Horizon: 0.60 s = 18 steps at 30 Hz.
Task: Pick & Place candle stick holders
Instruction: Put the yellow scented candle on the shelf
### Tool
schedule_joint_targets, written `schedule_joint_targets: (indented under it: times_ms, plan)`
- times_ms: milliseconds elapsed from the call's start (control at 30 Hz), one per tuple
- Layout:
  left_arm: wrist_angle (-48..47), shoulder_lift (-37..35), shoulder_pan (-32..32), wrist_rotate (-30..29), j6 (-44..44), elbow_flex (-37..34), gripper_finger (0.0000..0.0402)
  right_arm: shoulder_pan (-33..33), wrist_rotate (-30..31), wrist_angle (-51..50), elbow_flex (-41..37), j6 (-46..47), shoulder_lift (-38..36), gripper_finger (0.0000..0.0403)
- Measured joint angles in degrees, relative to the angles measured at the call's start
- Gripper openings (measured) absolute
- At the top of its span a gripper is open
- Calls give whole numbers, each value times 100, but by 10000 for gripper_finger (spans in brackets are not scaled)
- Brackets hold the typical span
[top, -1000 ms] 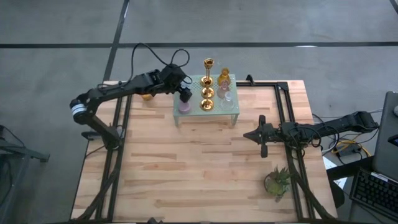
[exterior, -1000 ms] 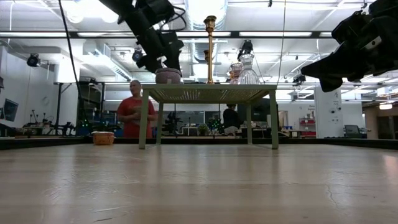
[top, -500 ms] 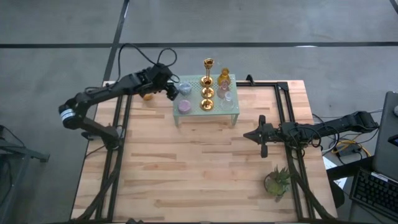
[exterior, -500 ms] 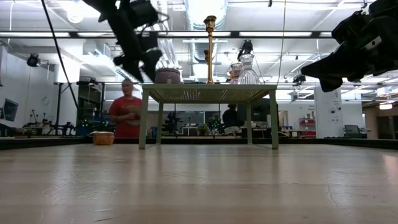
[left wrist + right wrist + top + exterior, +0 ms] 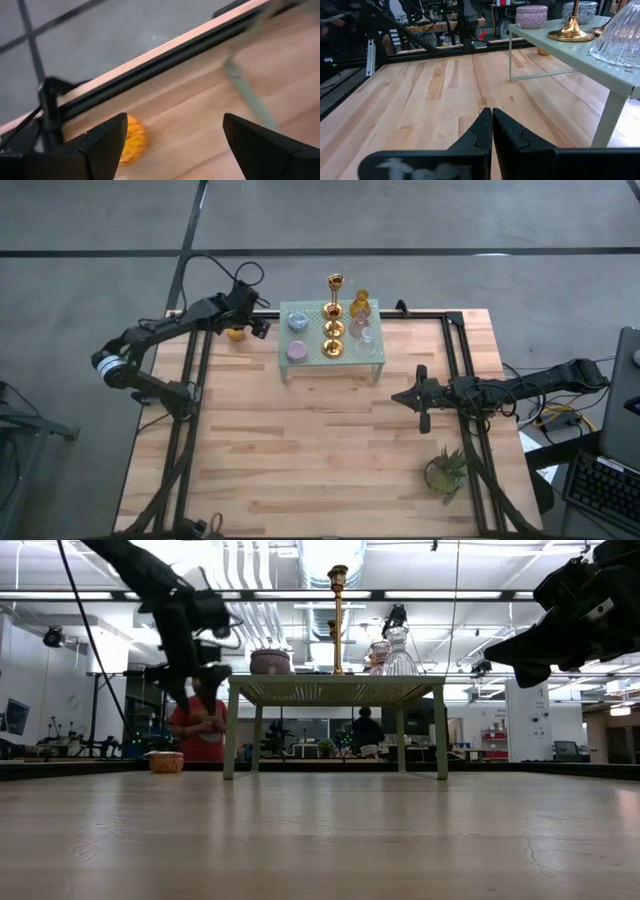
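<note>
Left gripper (image 5: 254, 326) hanging wide, empty, over table's (image 5: 300, 460) far-left corner beside orange cup (image 5: 236, 333); arm reaching in from left; rack (image 5: 375, 350) carrying gold holders (image 5: 333, 340), pink cup (image 5: 297, 351); right gripper (image 5: 408, 397) pinched closed, idling mid-right.

Grey floor (image 5: 450, 220) (dark seams), ceiling lights (image 5: 500, 595)

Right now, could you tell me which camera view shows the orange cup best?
The left wrist view: the orange cup lies close ahead on the table, between the open left gripper fingers. The high view shows it as a small dot left of the rack; the low view shows it far back; the right wrist view doesn't clearly show it.
</note>
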Motion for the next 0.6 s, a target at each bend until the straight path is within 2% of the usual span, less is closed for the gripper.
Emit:
schedule_joint_targets:
  times_ms: [267,500,600]
  plan:
    - [47,0,828,89,-52,-501,330,1,-1,1,0,0,0,9]
    - [467,0,920,117,40,-867,330,2,0,2,0,0,0,9]
    - [521,0,950,-96,0,-956,330,1,-2,2,0,0,0,9]
